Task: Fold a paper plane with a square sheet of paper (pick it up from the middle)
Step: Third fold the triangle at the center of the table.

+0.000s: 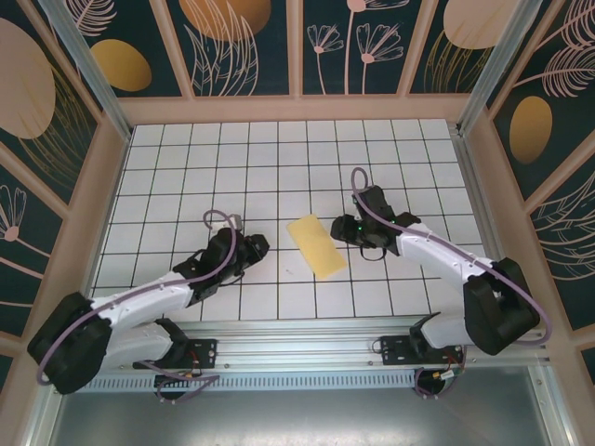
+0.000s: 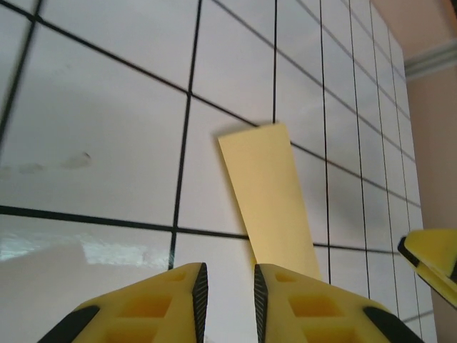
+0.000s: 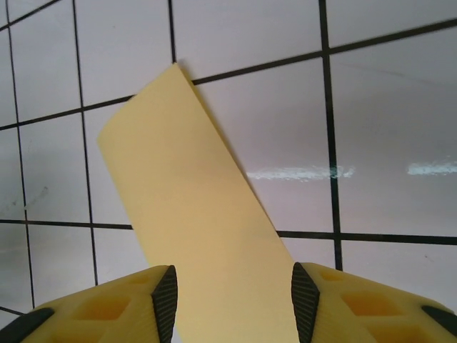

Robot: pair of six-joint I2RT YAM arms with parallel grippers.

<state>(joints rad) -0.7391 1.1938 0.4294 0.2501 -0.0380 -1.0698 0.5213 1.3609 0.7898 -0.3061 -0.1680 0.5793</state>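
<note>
The square sheet of paper (image 1: pixel 316 245) is pale yellow and lies flat on the tiled table as a long rectangle, folded in half, slanting from upper left to lower right. My left gripper (image 1: pixel 262 244) sits just left of it. In the left wrist view the paper (image 2: pixel 268 189) runs under the right finger, and the left gripper (image 2: pixel 230 286) stands narrowly open with bare table in the gap. My right gripper (image 1: pixel 340 229) is at the paper's right edge. In the right wrist view it (image 3: pixel 232 300) is about half open, the paper (image 3: pixel 193 200) lying below between its fingers.
The white grid table (image 1: pixel 279 158) is walled by a beige frame (image 1: pixel 293 108) at the back and both sides. A metal rail (image 1: pixel 307 330) runs along the near edge. One of the right gripper's yellow fingers (image 2: pixel 435 261) shows at the right edge of the left wrist view.
</note>
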